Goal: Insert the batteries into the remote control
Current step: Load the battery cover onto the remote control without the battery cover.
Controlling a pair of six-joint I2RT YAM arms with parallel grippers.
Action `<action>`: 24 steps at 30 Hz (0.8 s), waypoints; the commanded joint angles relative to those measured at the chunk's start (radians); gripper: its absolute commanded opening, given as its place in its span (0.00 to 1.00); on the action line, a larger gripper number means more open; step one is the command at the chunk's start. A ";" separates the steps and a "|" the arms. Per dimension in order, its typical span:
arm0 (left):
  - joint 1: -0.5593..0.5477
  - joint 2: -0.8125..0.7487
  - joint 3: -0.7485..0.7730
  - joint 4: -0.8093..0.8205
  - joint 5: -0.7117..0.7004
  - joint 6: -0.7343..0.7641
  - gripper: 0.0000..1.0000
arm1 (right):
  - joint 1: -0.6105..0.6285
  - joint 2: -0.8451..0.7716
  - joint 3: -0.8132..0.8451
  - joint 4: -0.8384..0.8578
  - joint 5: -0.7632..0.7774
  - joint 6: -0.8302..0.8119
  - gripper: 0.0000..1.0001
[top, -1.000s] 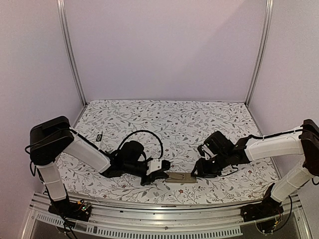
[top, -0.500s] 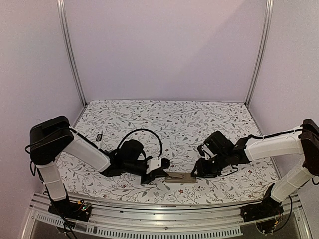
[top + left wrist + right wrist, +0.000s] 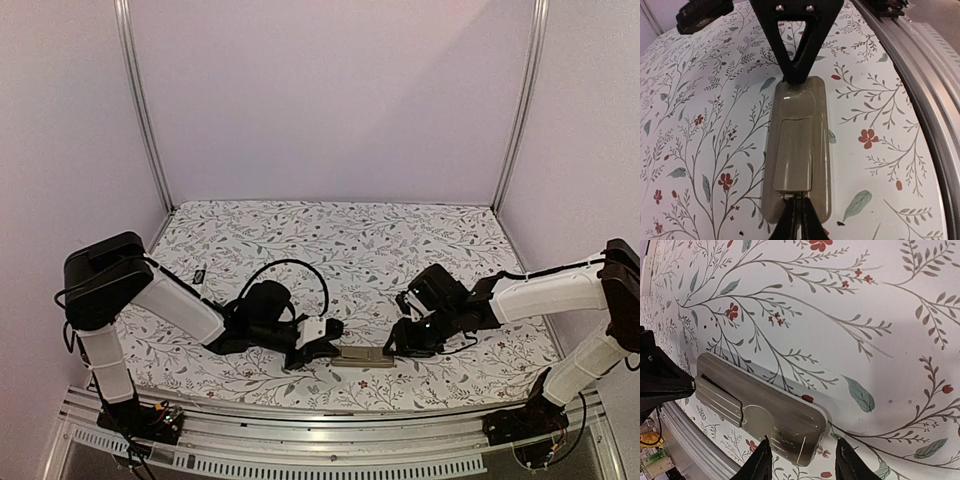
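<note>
Near the left edge of the tabletop (image 3: pixel 330 240) a small dark object (image 3: pixel 200 273) had not moved over the last second (it may have been the batteries, but it was too small to tell), so nothing had yet been brought toward the remote. Only the left arm (image 3: pixel 180 305) had changed. It had leaned a shade to the right, pressing the left gripper (image 3: pixel 795 210), clenched to a point with nothing between its fingers, against the left end of the remote (image 3: pixel 362 357). The remote lay back-up close to the front edge of the tabletop, about midway along it, and had not shifted. In the left wrist view the clenched tip sat at the near lip of the battery cover (image 3: pixel 794 160), which still lay over its compartment. A thin dark seam showed along one side, though whether the cover had begun to lift could not be told. The right gripper (image 3: pixel 802 462) had held its pose, jaws apart and grasping nothing. One fingertip (image 3: pixel 760 462) sat over the remote's right end and the other over the tabletop beyond it, apparently as a brace. I judged the task to be at its opening step: the cover had to come off before any battery could go in, and the small nudge looked like the start of that prying push.
</note>
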 commanded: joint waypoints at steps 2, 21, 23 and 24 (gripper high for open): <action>-0.004 0.019 0.016 -0.026 0.018 0.002 0.04 | -0.001 -0.002 0.015 -0.015 0.017 -0.009 0.42; -0.017 0.003 0.028 -0.054 0.024 0.011 0.04 | -0.001 0.002 0.045 -0.054 0.041 -0.035 0.42; -0.017 -0.001 0.025 -0.054 0.025 0.012 0.04 | -0.002 -0.001 0.051 -0.063 0.050 -0.040 0.42; -0.018 -0.004 0.024 -0.054 0.025 0.011 0.04 | -0.002 -0.004 0.053 -0.068 0.054 -0.043 0.42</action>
